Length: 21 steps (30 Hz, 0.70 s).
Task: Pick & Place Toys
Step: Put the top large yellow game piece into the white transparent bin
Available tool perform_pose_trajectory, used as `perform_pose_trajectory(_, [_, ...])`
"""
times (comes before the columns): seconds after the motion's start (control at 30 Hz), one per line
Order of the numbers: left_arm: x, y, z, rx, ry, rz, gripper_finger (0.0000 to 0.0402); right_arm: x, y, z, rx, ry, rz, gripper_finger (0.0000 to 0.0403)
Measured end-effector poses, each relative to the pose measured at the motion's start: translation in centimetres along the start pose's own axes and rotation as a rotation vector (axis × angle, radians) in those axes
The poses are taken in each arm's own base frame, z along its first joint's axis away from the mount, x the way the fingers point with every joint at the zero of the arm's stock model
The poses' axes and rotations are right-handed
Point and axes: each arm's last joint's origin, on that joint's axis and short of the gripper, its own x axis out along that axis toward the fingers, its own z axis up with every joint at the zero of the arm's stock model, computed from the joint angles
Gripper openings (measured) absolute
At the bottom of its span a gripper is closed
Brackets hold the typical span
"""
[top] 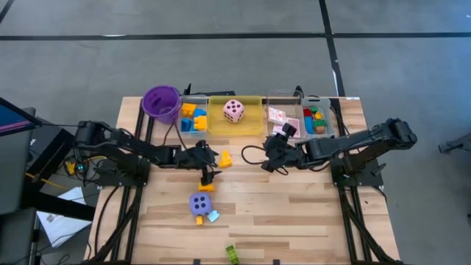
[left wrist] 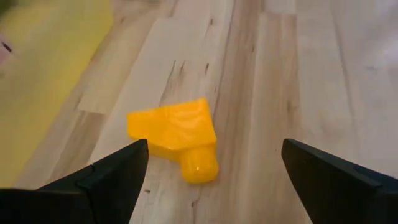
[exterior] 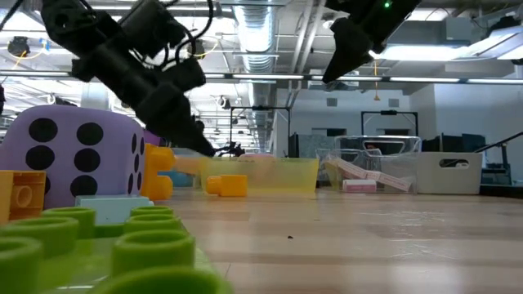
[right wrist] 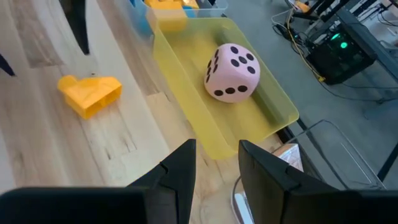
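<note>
I see the left gripper [top: 214,163] over the middle of the wooden table [top: 294,213], with its two dark fingers [left wrist: 106,177] spread wide and nothing between them. In the left wrist view a yellow plastic building block with a round stud [left wrist: 177,135] lies flat on the wood, ahead of the fingers and in the gap between them, but it is not touching either one. In the high view this block [top: 225,158] sits just in front of the yellow tray [top: 254,126].

The right gripper [top: 271,158] hangs above the table, near the front edge of the trays. Its fingers [right wrist: 180,168] stand close together with only a narrow gap, and I see nothing held in them. Past them, the right wrist view shows the pink die with black dots [right wrist: 232,72] resting inside the yellow tray.

The purple die with dark dots [top: 200,203] stands on the table nearer to the front edge, with a small pale blue block [top: 213,216] just beside it. A green studded block [top: 231,254] lies at the front edge of the table.
</note>
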Motion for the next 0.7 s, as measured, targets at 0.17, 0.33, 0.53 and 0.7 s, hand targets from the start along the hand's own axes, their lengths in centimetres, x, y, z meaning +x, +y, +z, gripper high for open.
perform_pose_trajectory(0.17, [1.4, -0.3, -0.7, -0.001, 0.006, 0.006, 0.0371, -0.1, 0.1, 0.0, -0.002, -0.002, 0.003, 0.0114])
perform_pose_trajectory(0.33, [2.3, -0.1, -1.2, -0.015, 0.017, 0.026, 0.0375, 0.1, -0.1, 0.0, 0.004, 0.001, -0.004, 0.0114])
perform_pose_trajectory(0.53, [2.9, 0.9, -1.5, -0.015, 0.025, 0.066, 0.0375, 0.6, -0.6, 0.1, 0.005, 0.012, -0.022, 0.0114])
perform_pose_trajectory(0.7, [3.0, 1.8, -1.3, -0.013, 0.013, 0.092, 0.0375, 1.1, -1.2, 0.2, 0.010, 0.024, -0.039, 0.0114])
